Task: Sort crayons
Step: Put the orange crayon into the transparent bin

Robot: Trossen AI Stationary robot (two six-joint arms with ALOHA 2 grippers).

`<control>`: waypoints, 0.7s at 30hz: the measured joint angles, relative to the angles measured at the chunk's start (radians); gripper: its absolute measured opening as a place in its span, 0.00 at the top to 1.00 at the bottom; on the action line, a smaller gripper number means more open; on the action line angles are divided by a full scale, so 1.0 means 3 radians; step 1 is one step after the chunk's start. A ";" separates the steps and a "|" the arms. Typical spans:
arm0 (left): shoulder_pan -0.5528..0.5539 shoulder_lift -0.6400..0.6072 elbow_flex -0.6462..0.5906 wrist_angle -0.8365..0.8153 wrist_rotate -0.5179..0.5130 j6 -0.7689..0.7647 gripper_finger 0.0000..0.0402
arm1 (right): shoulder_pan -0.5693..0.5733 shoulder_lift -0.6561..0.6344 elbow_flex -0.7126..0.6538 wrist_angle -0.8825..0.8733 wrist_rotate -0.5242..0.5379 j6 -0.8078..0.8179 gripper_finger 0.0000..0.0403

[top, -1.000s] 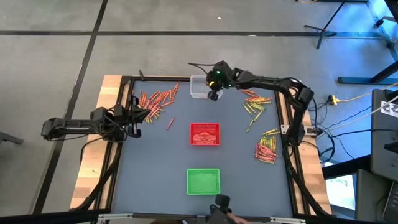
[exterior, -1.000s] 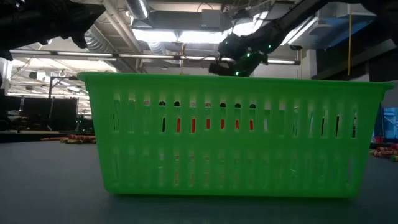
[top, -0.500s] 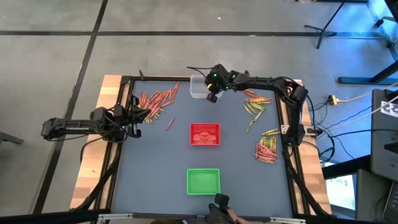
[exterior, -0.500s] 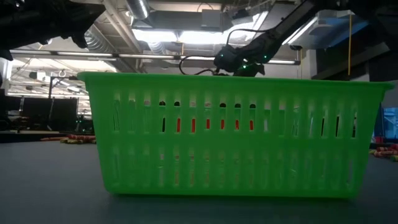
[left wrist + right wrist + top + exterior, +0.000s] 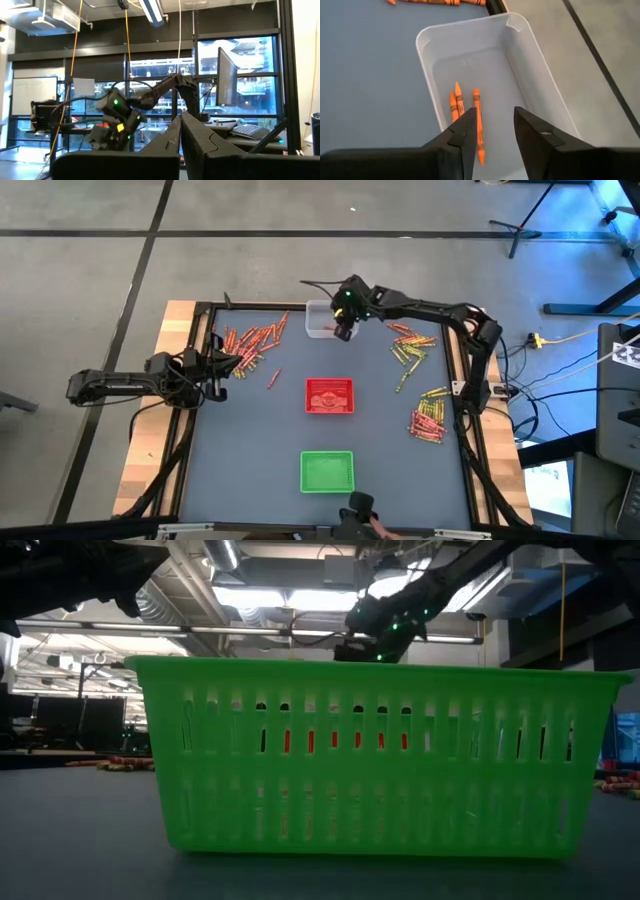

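Observation:
My right gripper [image 5: 495, 117] hangs open above the clear tray [image 5: 530, 65] at the table's far middle [image 5: 318, 320], fingers slanting down, nothing between them. Three orange crayons [image 5: 478, 122] lie on the tray's floor below the fingers. More orange crayons [image 5: 250, 340] lie scattered at the far left, yellow-green ones [image 5: 410, 352] at the far right, and a red and yellow-green heap [image 5: 430, 418] by the right edge. My left gripper [image 5: 225, 365] waits shut at the left edge, pointing over the table.
A red tray [image 5: 329, 395] sits mid-table and a green tray [image 5: 327, 471] near the front edge; it fills the low view [image 5: 380, 755]. One red crayon [image 5: 272, 379] lies alone left of the red tray. A black frame [image 5: 462, 380] borders the table.
My right gripper has stayed over the clear tray, dipping a little toward it and then rising slightly.

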 joint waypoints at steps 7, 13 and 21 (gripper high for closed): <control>-0.0001 0.0001 0.0000 0.0000 0.0000 0.0001 1.00 | -0.0011 -0.0401 0.0022 -0.0551 0.0236 -0.0061 0.69; 0.0000 0.0001 0.0000 0.0000 -0.0001 -0.0001 1.00 | -0.0115 -0.0532 0.0017 -0.1115 0.0280 0.0015 0.69; 0.0000 0.0001 0.0000 -0.0001 0.0000 -0.0001 1.00 | -0.0413 -0.0522 -0.0183 -0.1296 0.0333 0.0201 0.69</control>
